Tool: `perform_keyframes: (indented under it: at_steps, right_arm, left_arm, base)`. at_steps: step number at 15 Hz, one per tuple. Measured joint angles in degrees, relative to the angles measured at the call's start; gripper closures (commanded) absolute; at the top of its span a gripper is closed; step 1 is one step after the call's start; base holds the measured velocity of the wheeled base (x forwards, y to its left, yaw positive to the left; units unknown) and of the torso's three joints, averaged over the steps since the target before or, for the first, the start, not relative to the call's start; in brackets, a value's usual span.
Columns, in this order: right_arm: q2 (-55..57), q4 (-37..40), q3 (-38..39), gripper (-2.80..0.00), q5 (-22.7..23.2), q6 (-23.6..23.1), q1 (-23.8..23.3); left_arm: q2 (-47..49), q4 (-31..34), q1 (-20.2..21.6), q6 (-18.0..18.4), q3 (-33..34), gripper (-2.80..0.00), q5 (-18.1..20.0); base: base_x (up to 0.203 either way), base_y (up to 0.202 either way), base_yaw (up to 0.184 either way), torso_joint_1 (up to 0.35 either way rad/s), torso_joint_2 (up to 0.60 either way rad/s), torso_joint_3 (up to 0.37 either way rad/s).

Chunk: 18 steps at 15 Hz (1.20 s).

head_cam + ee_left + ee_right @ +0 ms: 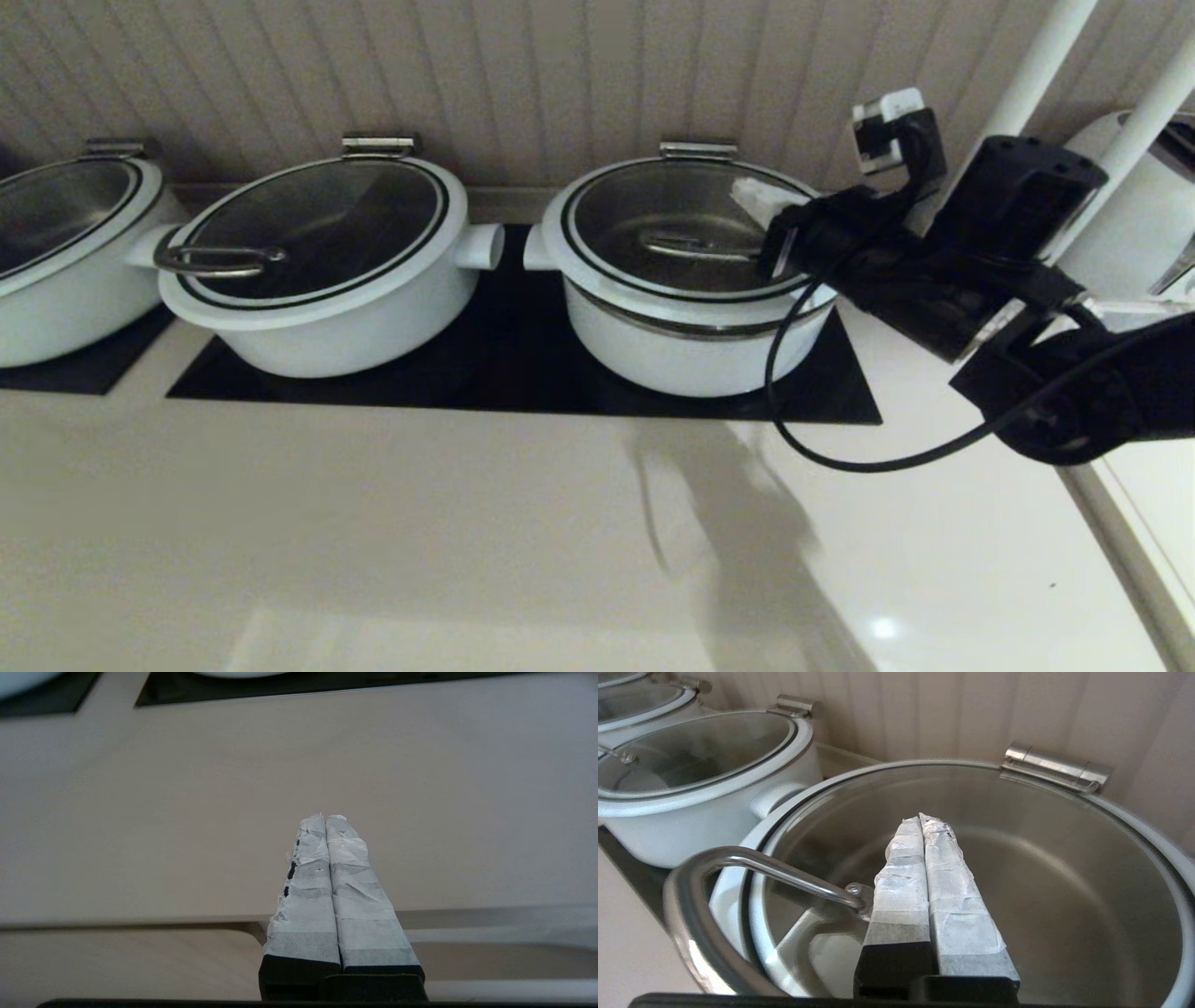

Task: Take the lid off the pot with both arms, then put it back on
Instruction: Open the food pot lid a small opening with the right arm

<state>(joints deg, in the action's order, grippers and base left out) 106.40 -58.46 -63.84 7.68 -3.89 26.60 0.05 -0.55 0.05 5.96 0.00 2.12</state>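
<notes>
Right claw clenched, empty, above the lid beside its handle; lid sits on the pot. Left claw clenched over bare counter.

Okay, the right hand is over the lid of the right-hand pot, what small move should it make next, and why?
Probably open the right hand and shift it toward the steel handle of the lid. Its fingers are pressed shut above the glass, with the handle beside them, not between them. The left hand is also shut, over the counter.
</notes>
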Motion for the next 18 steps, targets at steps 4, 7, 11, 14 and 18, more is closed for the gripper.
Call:
perform_keyframes:
  at_steps: [4, 7, 11, 14, 18]
  right_arm:
    - [0.5, 0.1, -0.5, 0.00, -0.1, 0.0, -0.1]
    - [0.5, 0.2, -0.2, 0.00, -0.2, 0.0, -0.1]
    - [-0.7, 0.3, 2.1, 0.00, -0.2, -0.1, -0.1]
    - [-2.7, 0.4, 4.3, 0.00, 0.0, -0.1, -0.1]
    - [-5.7, 1.3, 6.5, 0.00, 0.2, -0.1, 0.2]
  left_arm:
    - [1.9, -0.1, 0.0, 1.3, -2.6, 0.00, 3.0]
    - [6.9, -0.5, 0.0, 1.2, -7.0, 0.00, 8.1]
    - [8.5, 0.2, 0.0, 1.3, -7.1, 0.00, 9.0]
    - [6.6, 0.4, 0.0, 1.4, -5.3, 0.00, 8.7]
    - [1.8, 8.4, 0.0, 1.4, -5.7, 0.00, 8.0]
  base:
    - [0.000, 0.000, 0.000, 0.000, 0.00, 0.000]
    - [0.000, 0.000, 0.000, 0.000, 0.00, 0.000]
    - [0.000, 0.000, 0.000, 0.000, 0.00, 0.000]
    - [0.000, 0.000, 0.000, 0.000, 0.00, 0.000]
    - [0.000, 0.000, 0.000, 0.000, 0.00, 0.000]
